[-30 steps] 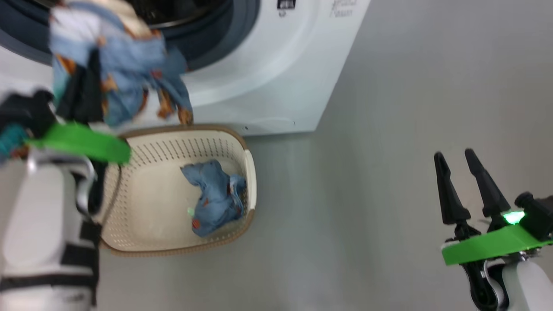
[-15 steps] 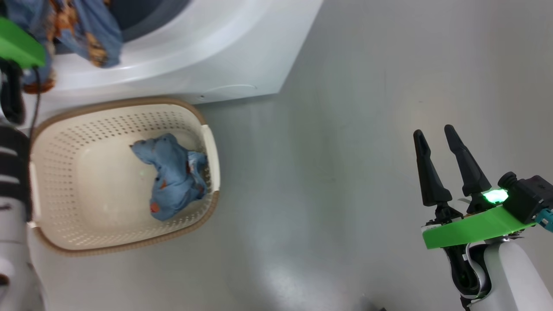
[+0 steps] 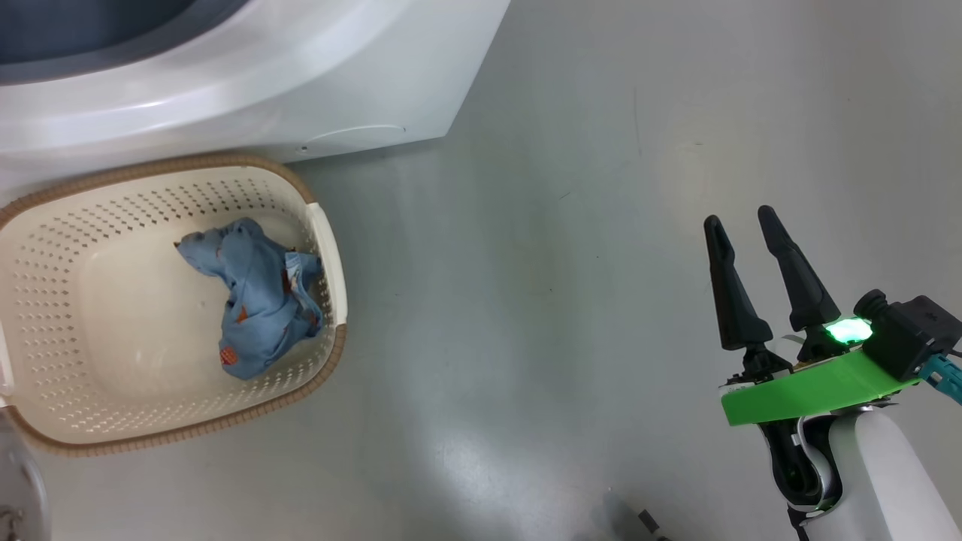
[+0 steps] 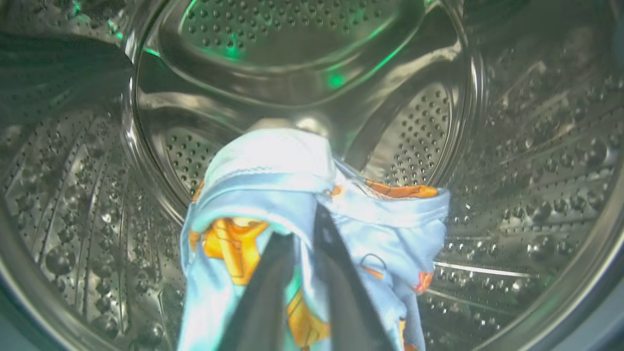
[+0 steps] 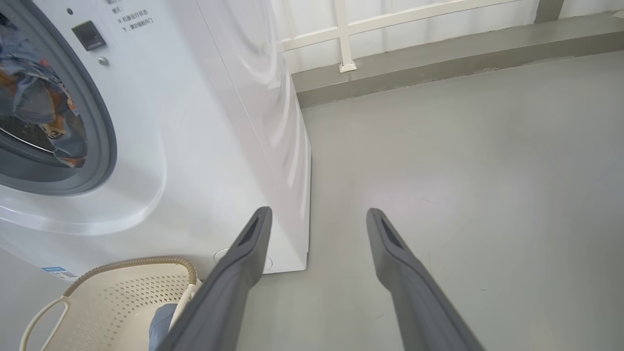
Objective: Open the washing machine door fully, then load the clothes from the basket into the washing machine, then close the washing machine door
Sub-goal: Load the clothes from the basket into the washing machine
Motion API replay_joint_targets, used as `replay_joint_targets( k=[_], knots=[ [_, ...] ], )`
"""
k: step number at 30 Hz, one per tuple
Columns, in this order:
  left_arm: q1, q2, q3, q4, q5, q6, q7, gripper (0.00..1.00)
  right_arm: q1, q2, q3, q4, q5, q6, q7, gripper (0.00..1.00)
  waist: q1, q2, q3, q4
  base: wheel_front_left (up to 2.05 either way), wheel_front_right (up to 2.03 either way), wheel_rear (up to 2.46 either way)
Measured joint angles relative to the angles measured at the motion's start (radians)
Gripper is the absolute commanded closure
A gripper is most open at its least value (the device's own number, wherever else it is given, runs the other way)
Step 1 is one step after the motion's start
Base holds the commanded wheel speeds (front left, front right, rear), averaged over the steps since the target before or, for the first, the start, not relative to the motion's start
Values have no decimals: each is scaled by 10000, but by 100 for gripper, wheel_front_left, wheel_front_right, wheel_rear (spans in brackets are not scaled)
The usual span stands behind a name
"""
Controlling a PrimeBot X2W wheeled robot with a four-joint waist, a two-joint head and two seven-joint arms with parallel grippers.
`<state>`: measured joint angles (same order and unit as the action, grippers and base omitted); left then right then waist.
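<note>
Inside the drum [image 4: 302, 58], clothes [image 4: 273, 175] are pinched by the left gripper [image 4: 303, 223]; another garment [image 3: 252, 300] is left in the basket [image 3: 45, 315]; the right gripper [image 3: 739, 216] is spread, empty.

basket [image 3: 150, 167] in frt of washer [image 3: 301, 83] | clothes [image 3: 252, 300] in basket, R side

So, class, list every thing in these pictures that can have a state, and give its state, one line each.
Washer: mouth open.
Drum: left claw and its clothes inside.
Left claw: shut on clothes.
Right claw: open, empty.
Basket: upright, one blue garment lying inside.
</note>
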<state>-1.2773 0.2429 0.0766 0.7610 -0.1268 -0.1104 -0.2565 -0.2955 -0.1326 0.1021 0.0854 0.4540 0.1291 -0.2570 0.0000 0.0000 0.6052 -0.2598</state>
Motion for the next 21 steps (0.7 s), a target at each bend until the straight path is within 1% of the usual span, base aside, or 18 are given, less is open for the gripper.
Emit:
replay_joint_targets(
  k=[12, 21],
  knots=[
    [564, -56, 157, 282, 182, 0, -2, 0, -34, -12, 61, 0, 2, 0, 0, 0, 0, 0, -55, 144, 0, 0, 0],
    [1339, -316, 343, 36, 357, 0, -2, 0, -141, -121, 52, 2, 0, 0, 0, 0, 0, 0, -226, 283, 0, 0, 0]
  ],
)
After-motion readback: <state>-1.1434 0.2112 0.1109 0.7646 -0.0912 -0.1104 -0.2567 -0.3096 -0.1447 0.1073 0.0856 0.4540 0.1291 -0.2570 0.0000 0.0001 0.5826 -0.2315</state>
